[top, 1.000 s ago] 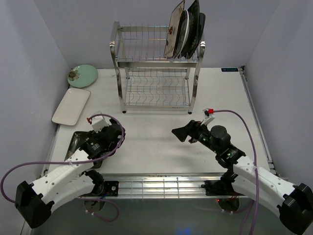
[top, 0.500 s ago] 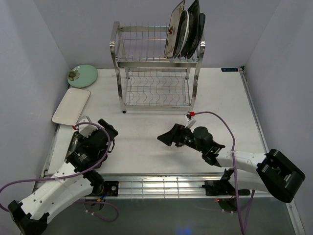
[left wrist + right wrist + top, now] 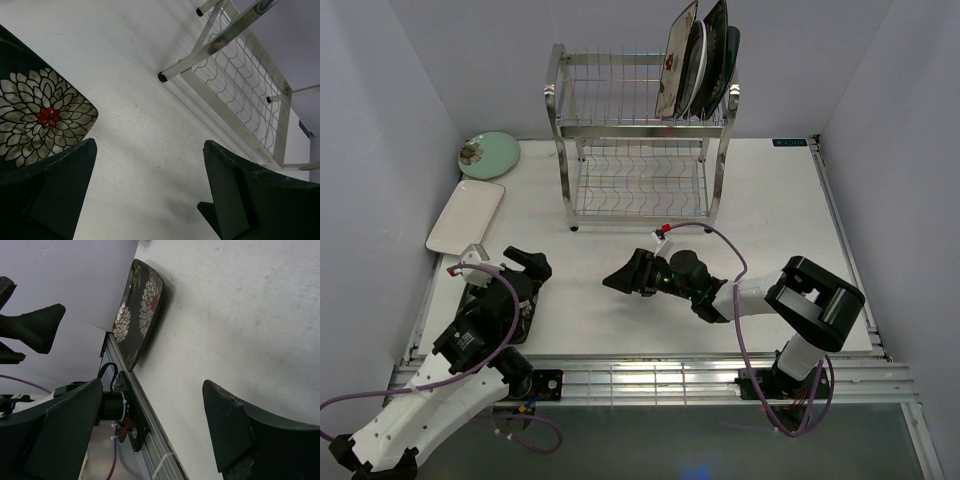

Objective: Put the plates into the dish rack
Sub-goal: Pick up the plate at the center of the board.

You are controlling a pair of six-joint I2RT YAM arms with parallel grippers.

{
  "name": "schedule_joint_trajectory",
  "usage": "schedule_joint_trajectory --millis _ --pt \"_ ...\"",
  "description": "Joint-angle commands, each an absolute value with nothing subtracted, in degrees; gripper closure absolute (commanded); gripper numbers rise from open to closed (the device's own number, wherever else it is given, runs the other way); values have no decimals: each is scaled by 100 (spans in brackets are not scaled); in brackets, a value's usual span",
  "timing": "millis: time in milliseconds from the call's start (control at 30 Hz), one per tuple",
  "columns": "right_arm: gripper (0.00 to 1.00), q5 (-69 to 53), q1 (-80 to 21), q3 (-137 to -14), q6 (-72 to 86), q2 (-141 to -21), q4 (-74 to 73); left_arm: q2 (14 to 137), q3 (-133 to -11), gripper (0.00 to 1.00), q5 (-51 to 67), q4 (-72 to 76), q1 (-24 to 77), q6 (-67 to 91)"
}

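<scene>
The dish rack (image 3: 638,150) stands at the back centre, with several plates (image 3: 702,62) upright in the right end of its upper tier. A pale green round plate (image 3: 488,154) and a white rectangular plate (image 3: 466,216) lie flat at the far left. A dark floral square plate (image 3: 40,117) lies near the front left, mostly hidden under my left arm in the top view. My left gripper (image 3: 150,145) hovers open, its left finger over that plate's edge. My right gripper (image 3: 620,277) reaches left, low over the table and open, facing the dark floral plate (image 3: 140,310) from a distance.
The rack's lower shelf (image 3: 240,75) and three feet (image 3: 162,77) show ahead of my left gripper. Bare table lies between the two grippers. The metal rail (image 3: 650,375) runs along the near edge, and purple walls close in on both sides.
My right arm has stretched left across the table, bringing its gripper from centre right to the middle. My left gripper has risen over the dark plate.
</scene>
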State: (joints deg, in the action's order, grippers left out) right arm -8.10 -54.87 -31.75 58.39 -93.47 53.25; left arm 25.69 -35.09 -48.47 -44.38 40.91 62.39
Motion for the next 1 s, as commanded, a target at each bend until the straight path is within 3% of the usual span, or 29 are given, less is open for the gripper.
schedule_joint_trajectory --millis 0,367,967 --pt "13 -765 -5713 -3717 5906 -9597 5766 2417 -3893 2 -4484 -4736 4113 6196" --pt "12 -475 -6178 -4956 6600 -11144 5792 2189 -5053 2 -4280 -5730 4113 5670" --pt "18 -413 -6565 -7636 6811 -12963 4027 2075 -5282 2 -4254 -5722 4113 4579"
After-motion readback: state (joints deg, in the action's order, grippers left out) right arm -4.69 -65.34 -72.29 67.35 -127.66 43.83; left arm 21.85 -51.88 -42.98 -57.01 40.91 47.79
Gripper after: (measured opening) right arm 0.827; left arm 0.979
